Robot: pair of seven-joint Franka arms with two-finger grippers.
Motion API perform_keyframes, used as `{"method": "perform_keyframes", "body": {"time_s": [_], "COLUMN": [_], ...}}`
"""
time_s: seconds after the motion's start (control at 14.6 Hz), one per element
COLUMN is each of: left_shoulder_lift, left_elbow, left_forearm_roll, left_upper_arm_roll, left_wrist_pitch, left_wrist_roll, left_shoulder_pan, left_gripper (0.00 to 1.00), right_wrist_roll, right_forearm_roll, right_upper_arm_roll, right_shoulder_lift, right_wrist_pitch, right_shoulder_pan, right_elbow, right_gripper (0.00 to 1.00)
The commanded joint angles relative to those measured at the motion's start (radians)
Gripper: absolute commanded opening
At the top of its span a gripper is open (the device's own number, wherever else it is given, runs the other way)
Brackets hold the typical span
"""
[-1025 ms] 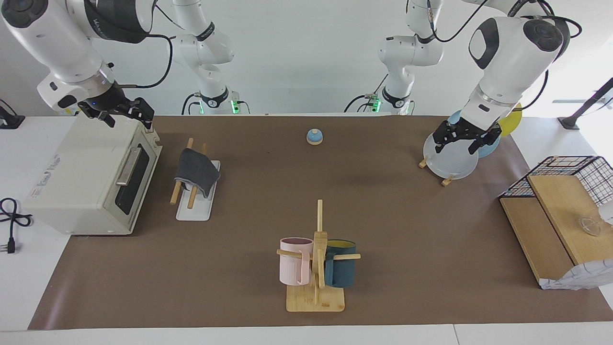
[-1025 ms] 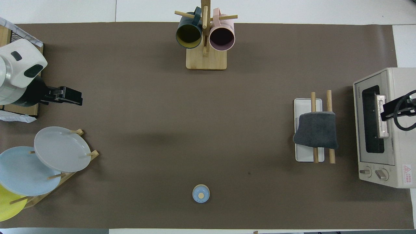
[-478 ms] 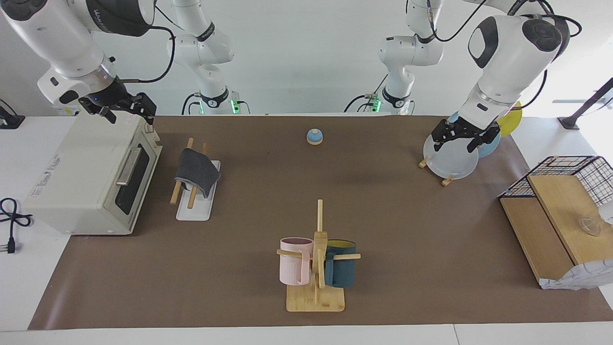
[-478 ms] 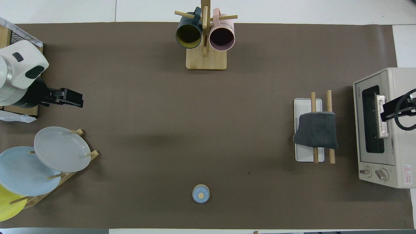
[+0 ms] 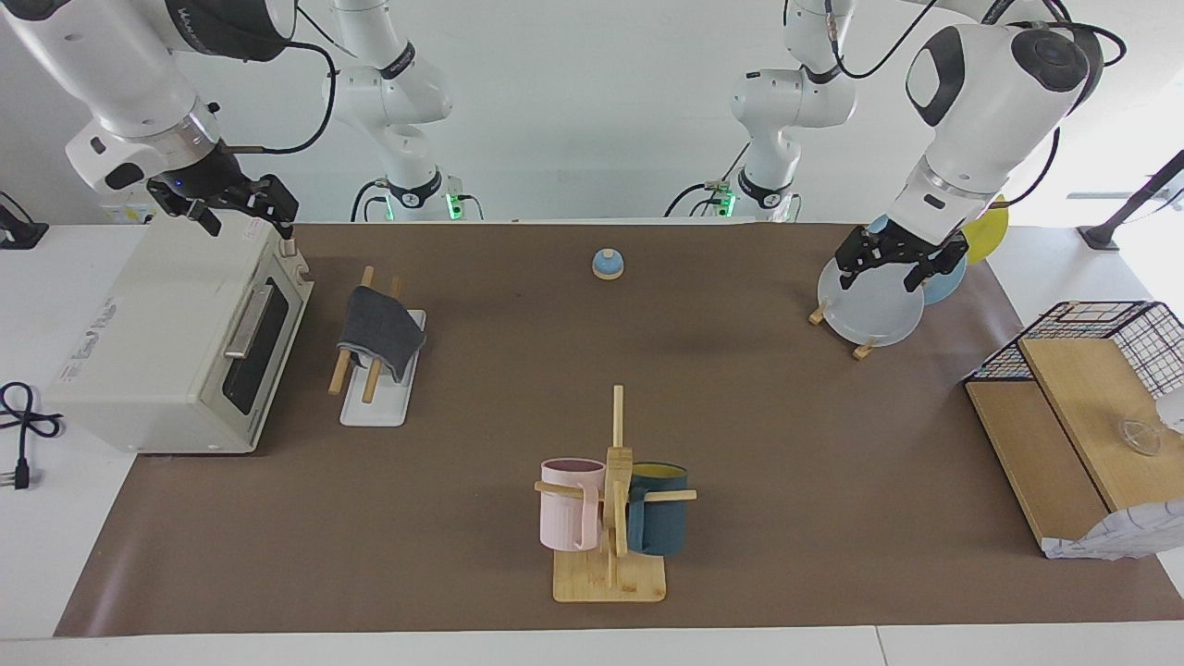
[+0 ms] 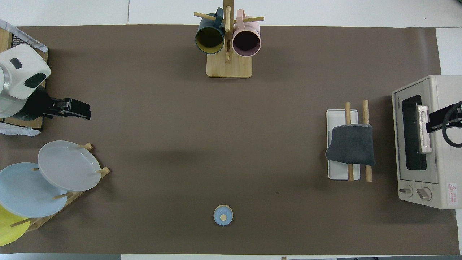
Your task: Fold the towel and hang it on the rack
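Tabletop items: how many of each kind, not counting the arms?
Plates: 3
Mugs: 2
Towel: 1
Rack: 1
Mug tree: 1
Plate stand: 1
Toaster oven: 1
Bell: 1
Wire basket: 1
Total: 12

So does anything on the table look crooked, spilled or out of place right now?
Nothing stands out. The towel is draped, grey face out, over both rods of the rack, with one corner drooping lower than the rest. Both grippers are up and away from it, holding nothing.
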Motion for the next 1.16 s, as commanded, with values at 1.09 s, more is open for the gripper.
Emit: {"method": "perform_keyframes", "body": {"time_s": [1.09], "left_shoulder_lift": [-0.025], "left_elbow": [0.029], "left_forearm_roll": [-0.01], "left_upper_arm_roll": [-0.011], "left_wrist_pitch": [-0.076], "left_wrist_roll": [-0.007], "left_shoulder_pan": [0.014], "left_gripper": [1.0], "right_wrist_roll": [0.008], "right_forearm_roll": [0.043], "right_upper_arm_roll": [-0.01], "right_shoulder_lift": [0.006], "right_wrist_pitch": [0.049], "right_shoulder_pan": [-0.002], "right_elbow": [-0.034], "right_gripper": [1.0]}}
